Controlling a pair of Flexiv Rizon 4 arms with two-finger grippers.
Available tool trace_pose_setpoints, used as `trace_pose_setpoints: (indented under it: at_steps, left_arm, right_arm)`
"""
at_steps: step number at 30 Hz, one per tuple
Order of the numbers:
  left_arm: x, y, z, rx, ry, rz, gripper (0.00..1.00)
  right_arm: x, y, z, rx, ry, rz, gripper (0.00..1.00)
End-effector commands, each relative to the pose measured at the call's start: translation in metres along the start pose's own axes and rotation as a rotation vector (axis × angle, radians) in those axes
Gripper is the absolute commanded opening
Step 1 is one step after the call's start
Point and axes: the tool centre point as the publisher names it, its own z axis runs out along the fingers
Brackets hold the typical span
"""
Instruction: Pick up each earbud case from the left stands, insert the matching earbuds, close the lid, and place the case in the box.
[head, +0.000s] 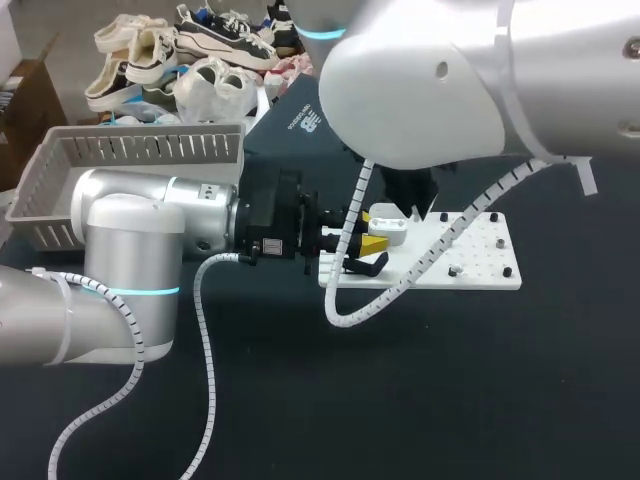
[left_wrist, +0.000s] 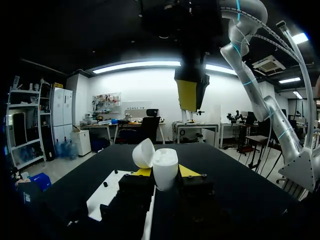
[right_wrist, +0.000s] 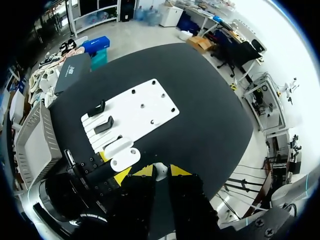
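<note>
White earbud case (left_wrist: 165, 169), one only, sits grasped between the yellow tips of the left tool (left_wrist: 164, 173), above the near end of the white plate (right_wrist: 145, 107). Its body stands upright with the mouth facing up. The lid is swung open and tilts off to one side. The right tool (right_wrist: 161, 171) hangs above and to one side of the open case and is clenched on a small pale piece, seemingly an earbud (right_wrist: 159, 168). Two black stands (right_wrist: 96, 108) show clear on the plate, and a third is partly hidden beside the case. The right arm's bulk (head: 420, 80) covers the far part of the desk (head: 420, 400). One grey basket (head: 130, 150) lies beside the left arm (head: 140, 230), and one dark box (head: 300, 115) lies behind it.
</note>
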Motion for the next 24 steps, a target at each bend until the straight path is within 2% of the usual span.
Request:
trace_pose_setpoints:
  at_steps: [1, 13, 24]
  left_arm:
    - [0.0002, -0.0006, 0.0001, -0.003, 0.000, 0.001, 0.00]
    - [0.0002, -0.0006, 0.0001, -0.003, 0.000, 0.001, 0.00]
    - [0.0002, -0.0006, 0.0001, -0.003, 0.000, 0.001, 0.00]
  right_arm:
    - [-0.0095, 0.0155, -0.0037, 0.055, 0.037, 0.021, 0.00]
    - [-0.0104, 0.0214, -0.0002, 0.092, 0.066, 0.091, 0.00]
    - [-0.0104, 0.0214, -0.0002, 0.092, 0.066, 0.091, 0.00]
